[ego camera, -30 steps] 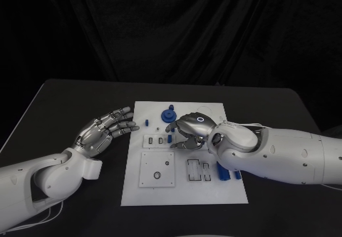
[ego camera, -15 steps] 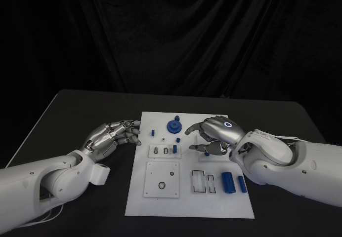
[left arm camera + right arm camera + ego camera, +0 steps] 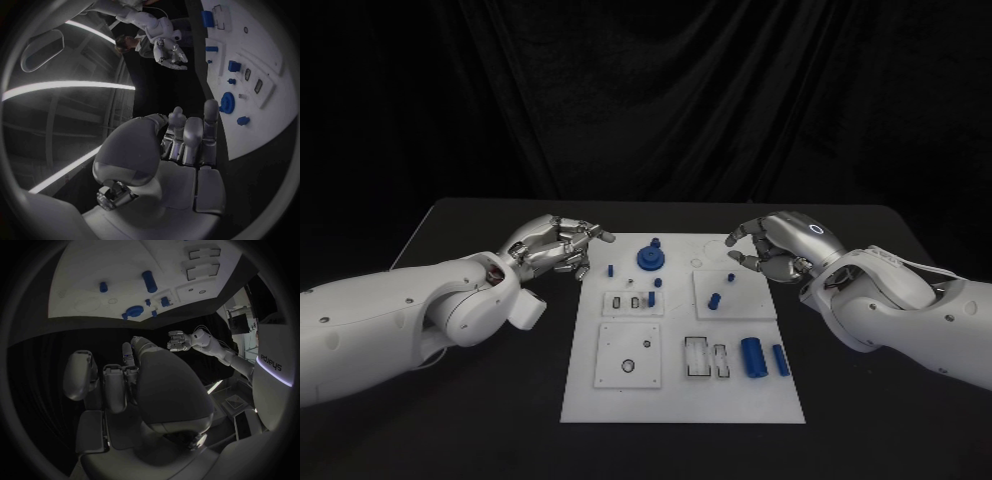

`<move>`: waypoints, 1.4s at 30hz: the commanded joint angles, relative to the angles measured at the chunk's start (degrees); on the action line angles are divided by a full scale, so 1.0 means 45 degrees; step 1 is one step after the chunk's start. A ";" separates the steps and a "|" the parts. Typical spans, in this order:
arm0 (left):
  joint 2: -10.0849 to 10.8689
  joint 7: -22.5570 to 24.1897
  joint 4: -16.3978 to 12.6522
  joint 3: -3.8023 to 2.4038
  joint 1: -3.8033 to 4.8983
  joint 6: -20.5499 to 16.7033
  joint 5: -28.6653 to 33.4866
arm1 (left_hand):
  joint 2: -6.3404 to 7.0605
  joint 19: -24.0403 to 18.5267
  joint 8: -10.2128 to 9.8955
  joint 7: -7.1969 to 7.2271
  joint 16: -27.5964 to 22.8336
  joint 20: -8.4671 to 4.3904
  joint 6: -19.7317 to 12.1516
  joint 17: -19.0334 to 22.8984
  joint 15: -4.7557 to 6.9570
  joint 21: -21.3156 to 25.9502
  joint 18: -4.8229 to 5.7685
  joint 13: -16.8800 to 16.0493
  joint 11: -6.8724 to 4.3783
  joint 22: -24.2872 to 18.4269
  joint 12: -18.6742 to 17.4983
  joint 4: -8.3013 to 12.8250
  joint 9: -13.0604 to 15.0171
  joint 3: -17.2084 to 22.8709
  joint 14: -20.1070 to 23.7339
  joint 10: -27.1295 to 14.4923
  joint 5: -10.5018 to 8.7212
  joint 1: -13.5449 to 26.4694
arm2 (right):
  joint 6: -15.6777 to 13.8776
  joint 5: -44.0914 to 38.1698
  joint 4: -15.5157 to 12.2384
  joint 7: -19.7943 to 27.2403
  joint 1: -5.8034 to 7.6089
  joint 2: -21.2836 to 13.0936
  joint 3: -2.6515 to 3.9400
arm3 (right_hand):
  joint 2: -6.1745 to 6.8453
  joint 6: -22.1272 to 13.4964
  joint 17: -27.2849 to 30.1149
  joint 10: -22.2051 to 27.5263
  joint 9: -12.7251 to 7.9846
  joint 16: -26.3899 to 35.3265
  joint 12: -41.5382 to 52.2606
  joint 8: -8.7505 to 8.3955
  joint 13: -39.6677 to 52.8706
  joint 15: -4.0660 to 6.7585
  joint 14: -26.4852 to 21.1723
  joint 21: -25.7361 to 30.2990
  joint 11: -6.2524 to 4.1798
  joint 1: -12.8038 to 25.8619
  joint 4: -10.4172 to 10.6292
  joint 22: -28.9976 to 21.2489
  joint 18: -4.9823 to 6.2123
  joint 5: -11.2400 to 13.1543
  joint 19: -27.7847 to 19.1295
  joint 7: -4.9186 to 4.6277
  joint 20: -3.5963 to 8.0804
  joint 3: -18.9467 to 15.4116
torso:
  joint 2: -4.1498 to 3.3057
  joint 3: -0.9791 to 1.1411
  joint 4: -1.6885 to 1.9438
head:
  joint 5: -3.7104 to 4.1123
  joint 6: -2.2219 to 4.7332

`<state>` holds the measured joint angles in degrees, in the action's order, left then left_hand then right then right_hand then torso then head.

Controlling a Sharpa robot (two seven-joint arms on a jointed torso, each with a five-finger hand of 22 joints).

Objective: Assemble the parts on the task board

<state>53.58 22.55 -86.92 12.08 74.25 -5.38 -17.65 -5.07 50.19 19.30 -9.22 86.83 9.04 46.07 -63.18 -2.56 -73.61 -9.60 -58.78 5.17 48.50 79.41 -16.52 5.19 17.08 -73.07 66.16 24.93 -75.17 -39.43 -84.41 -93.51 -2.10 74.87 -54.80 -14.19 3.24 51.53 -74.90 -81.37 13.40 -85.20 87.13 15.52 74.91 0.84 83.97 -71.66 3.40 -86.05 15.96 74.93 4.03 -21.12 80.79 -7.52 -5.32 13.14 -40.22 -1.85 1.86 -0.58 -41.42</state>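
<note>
Now left hand (image 3: 560,245) and right hand (image 3: 776,243) flanking task board (image 3: 682,400), fingers curled, empty, blue parts (image 3: 764,359) unobstructed.

The task board (image 3: 678,400) is seen as smooth, matt white plastic, and the parts (image 3: 764,359) as glossy blue plastic. The table (image 3: 473,420) is finished in matt black. Both arms are shelled in glossy white plastic, with hands of silvery metal.
</note>
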 commanded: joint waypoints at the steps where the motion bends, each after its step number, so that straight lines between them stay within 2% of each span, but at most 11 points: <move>1: -0.0330 -0.2385 0.0179 -0.0003 0.0103 -0.0102 -0.2997 | 0.0011 0.1304 0.0257 0.0079 0.0493 -0.0081 0.0136 -0.2427 0.0087 -0.0801 0.0467 -0.3438 -0.0075 0.1412 0.1312 0.0020 0.0145 -0.0253 -0.1535 0.2489 -0.0226 -0.0074 | -0.1614 0.2529 0.0235 0.1997 -0.0306 -0.0179 -0.0006 | -0.0035 0.0330 -0.2317 0.0171 0.0022 0.0180 -0.0107 0.0230 0.1377 -0.0032 0.0669 -0.0037 -0.0104 -0.0019 0.0024 0.2117 0.0042 -0.0212 0.0008 0.0080 -0.0060 0.0058 | 0.0615 0.0282 -0.0052 | -0.0059 -0.0337; 3: -0.0528 -0.3064 0.0212 -0.0003 0.0143 -0.0063 -0.3876 | 0.0045 0.2091 0.0358 0.0123 0.0598 -0.0134 0.0126 -0.3258 0.0120 -0.1169 0.0591 -0.4618 -0.0133 0.2143 0.1703 0.0030 0.0214 -0.0398 -0.2074 0.3380 -0.0414 -0.0028 | -0.1814 0.3277 0.0308 0.2566 -0.0497 -0.0314 -0.0006 | -0.0012 0.0470 -0.2243 0.0251 0.0048 0.0261 -0.0163 0.0361 0.1255 0.0036 0.0642 -0.0089 -0.0174 -0.0149 -0.0046 0.2132 0.0034 -0.0485 0.0049 0.0145 -0.0005 0.0142 | 0.0659 0.0296 -0.0056 | -0.0065 -0.0344; 4: -0.0653 -0.3498 0.0211 -0.0004 0.0167 -0.0042 -0.4429 | 0.0066 0.2285 0.0401 0.0117 0.0618 -0.0140 0.0146 -0.3490 0.0149 -0.1251 0.0632 -0.4952 -0.0134 0.2319 0.1802 0.0020 0.0242 -0.0451 -0.2222 0.3636 -0.0458 -0.0004 | -0.1887 0.3732 0.0337 0.2892 -0.0616 -0.0399 -0.0006 | -0.0002 0.0512 -0.2187 0.0355 0.0059 0.0321 -0.0233 0.0443 0.1107 0.0075 0.0626 -0.0118 -0.0211 -0.0231 -0.0084 0.2142 0.0024 -0.0657 0.0077 0.0185 0.0035 0.0208 | 0.0805 0.0359 -0.0087 | -0.0083 -0.0485; 6: -0.0911 -0.4366 0.0176 -0.0004 0.0212 -0.0011 -0.5567 | 0.0101 0.3238 0.0560 0.0195 0.0686 -0.0177 0.0307 -0.4856 0.0193 -0.1639 0.0822 -0.6069 -0.0173 0.3256 0.2127 0.0005 0.0335 -0.0589 -0.3082 0.4559 -0.0616 0.0081 | -0.1987 0.4568 0.0374 0.3444 -0.0832 -0.0563 -0.0006 | -0.0009 0.0532 -0.2185 0.0331 0.0064 0.0321 -0.0233 0.0476 0.1112 0.0086 0.0632 -0.0162 -0.0224 -0.0243 -0.0083 0.2155 0.0012 -0.0702 0.0104 0.0195 0.0048 0.0228 | 0.0887 0.0394 -0.0112 | -0.0085 -0.0542; 8: -0.1146 -0.5130 0.0135 -0.0004 0.0244 0.0007 -0.6596 | 0.0145 0.4470 0.0890 0.0343 0.0704 -0.0262 0.0653 -0.5960 0.0281 -0.2129 0.1082 -0.6937 -0.0286 0.4517 0.2353 0.0003 0.0559 -0.0880 -0.3762 0.5297 -0.1015 0.0348 | -0.2064 0.5207 0.0394 0.3848 -0.0996 -0.0691 -0.0006 | -0.0026 0.0582 -0.2167 0.0322 0.0080 0.0334 -0.0255 0.0562 0.1074 0.0118 0.0642 -0.0195 -0.0257 -0.0223 -0.0043 0.2165 0.0004 -0.0850 0.0135 0.0230 0.0080 0.0263 | 0.1098 0.0487 -0.0186 | -0.0127 -0.0789; 16: -0.2337 -0.7943 0.0397 -0.0005 0.0301 0.0388 -0.9716 | 0.0090 0.6339 0.2696 0.0933 0.0704 -0.0776 0.1129 -0.5960 0.0820 -0.2796 0.1470 -0.6937 -0.0830 0.6402 0.2353 -0.0012 0.2412 -0.2054 -0.3762 0.5297 -0.2614 0.1411 | -0.2259 0.6346 0.0389 0.4972 -0.1378 -0.1060 -0.0005 | -0.0014 0.0596 -0.2160 0.0336 0.0103 0.0326 -0.0311 0.0715 0.0974 0.0175 0.0676 -0.0216 -0.0308 -0.0248 -0.0034 0.2171 -0.0002 -0.1285 0.0177 0.0272 0.0142 0.0372 | 0.1779 0.0763 -0.0473 | -0.0339 -0.1735; 19: -0.2755 -0.8658 0.0635 -0.0006 0.0309 0.0488 -1.0109 | 0.0017 0.6495 0.3415 0.1090 0.0704 -0.0944 0.1053 -0.5960 0.0984 -0.2819 0.1499 -0.6937 -0.0999 0.6539 0.2353 -0.0026 0.3397 -0.2417 -0.3762 0.5297 -0.3007 0.1788 | -0.2248 0.6439 0.0378 0.5090 -0.1415 -0.1119 -0.0005 | -0.0009 0.0591 -0.2157 0.0335 0.0104 0.0328 -0.0314 0.0726 0.0967 0.0179 0.0678 -0.0232 -0.0311 -0.0246 -0.0030 0.2176 -0.0006 -0.1323 0.0188 0.0273 0.0147 0.0380 | 0.1901 0.0816 -0.0503 | -0.0314 -0.1906; 20: -0.2952 -0.9073 0.0747 -0.0006 0.0314 0.0567 -1.0231 | 0.0002 0.6647 0.4018 0.1229 0.0704 -0.1111 0.0774 -0.5960 0.1100 -0.2848 0.1520 -0.6937 -0.1127 0.6676 0.2353 0.0009 0.4344 -0.2673 -0.3762 0.5297 -0.3146 0.1974 | -0.2235 0.6468 0.0368 0.5131 -0.1426 -0.1143 -0.0004 | -0.0009 0.0591 -0.2157 0.0335 0.0104 0.0328 -0.0314 0.0726 0.0967 0.0179 0.0678 -0.0232 -0.0311 -0.0246 -0.0030 0.2176 -0.0006 -0.1323 0.0188 0.0273 0.0147 0.0380 | 0.2007 0.0849 -0.0541 | -0.0300 -0.1906; 21: -0.3104 -0.9421 0.0829 -0.0006 0.0321 0.0667 -1.0308 | 0.0000 0.6680 0.4230 0.1241 0.0704 -0.1117 0.0746 -0.5960 0.1141 -0.2848 0.1534 -0.6937 -0.1157 0.6707 0.2353 -0.0011 0.4688 -0.2781 -0.3762 0.5297 -0.3250 0.2067 | -0.2228 0.6483 0.0361 0.5151 -0.1431 -0.1159 -0.0004 | -0.0008 0.0591 -0.2156 0.0334 0.0104 0.0329 -0.0314 0.0728 0.0967 0.0180 0.0678 -0.0232 -0.0311 -0.0246 -0.0030 0.2176 -0.0006 -0.1328 0.0189 0.0274 0.0148 0.0381 | 0.2047 0.0876 -0.0566 | -0.0294 -0.1906; 29: -0.3926 -1.1400 0.1224 -0.0007 0.0404 0.1661 -1.1505 | -0.0008 0.6752 0.5176 0.1412 0.0704 -0.1279 0.0315 -0.5960 0.1308 -0.2776 0.1529 -0.6937 -0.1317 0.6720 0.2353 0.0014 0.6943 -0.3567 -0.3762 0.5297 -0.3812 0.2791 | -0.2123 0.6538 0.0339 0.5049 -0.1450 -0.1275 -0.0003 | 0.0015 0.0581 -0.2147 0.0319 0.0107 0.0334 -0.0317 0.0758 0.0962 0.0190 0.0684 -0.0236 -0.0318 -0.0237 -0.0025 0.2177 -0.0007 -0.1418 0.0200 0.0277 0.0160 0.0396 | 0.2078 0.0915 -0.0579 | -0.0219 -0.1906; 42: -0.5082 -1.2633 0.2241 -0.0006 0.0441 0.2858 -1.1955 | -0.0092 0.6950 0.5402 0.1630 0.0704 -0.1472 0.0487 -0.5960 0.1510 -0.2780 0.1564 -0.6937 -0.1527 0.6885 0.2353 0.0096 0.8142 -0.3644 -0.3762 0.5297 -0.3391 0.2736 | -0.2081 0.6548 0.0327 0.4890 -0.1454 -0.1317 -0.0003 | 0.0087 0.0491 -0.2157 0.0356 0.0090 0.0315 -0.0347 0.0761 0.0894 0.0198 0.0706 -0.0216 -0.0317 -0.0192 -0.0003 0.2170 -0.0002 -0.1510 0.0209 0.0266 0.0175 0.0400 | 0.2137 0.0926 -0.0606 | -0.0322 -0.1906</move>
<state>30.89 -31.70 -77.03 12.11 76.06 4.44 -69.84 -5.12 81.43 43.77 -2.04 89.85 2.56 48.31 -74.93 4.01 -86.21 -3.02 -74.92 -1.31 74.93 89.81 -16.28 41.79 0.72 -84.04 83.85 9.48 -62.97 -48.04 -55.20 -91.90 19.89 68.46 -60.68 -14.24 3.23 53.85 -74.90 -79.83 13.81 -83.87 85.92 18.70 74.90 1.23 84.03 -72.56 2.27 -86.78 15.96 74.91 4.02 -27.72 81.50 -6.37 -4.62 14.56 -30.71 2.31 -0.85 -1.95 -50.00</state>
